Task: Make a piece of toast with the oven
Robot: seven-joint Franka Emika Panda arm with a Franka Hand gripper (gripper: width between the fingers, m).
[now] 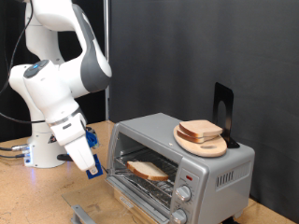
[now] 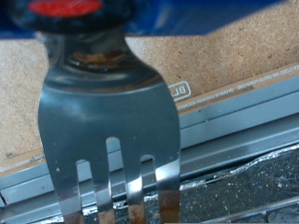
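Note:
The silver-grey oven (image 1: pixel 210 168) stands at the exterior view's right with its glass door (image 1: pixel 140 198) folded down. Inside, the piece of toast (image 1: pixel 148 169) lies flat on the wire rack. My gripper (image 1: pixel 92 164), with blue fingers, hangs to the exterior view's left of the open door, well above the table. In the wrist view a metal fork (image 2: pixel 107 121) runs out from between the blue fingers, its prongs over the edge of the oven door (image 2: pixel 243 117).
On the oven's roof a round wooden plate (image 1: pixel 204 145) carries two stacked bread slices (image 1: pixel 201 129), with a black stand (image 1: pixel 222 110) behind it. The oven's knobs (image 1: pixel 181 195) are at its right front. A wooden table (image 2: pixel 37 103) carries everything; a black curtain hangs behind.

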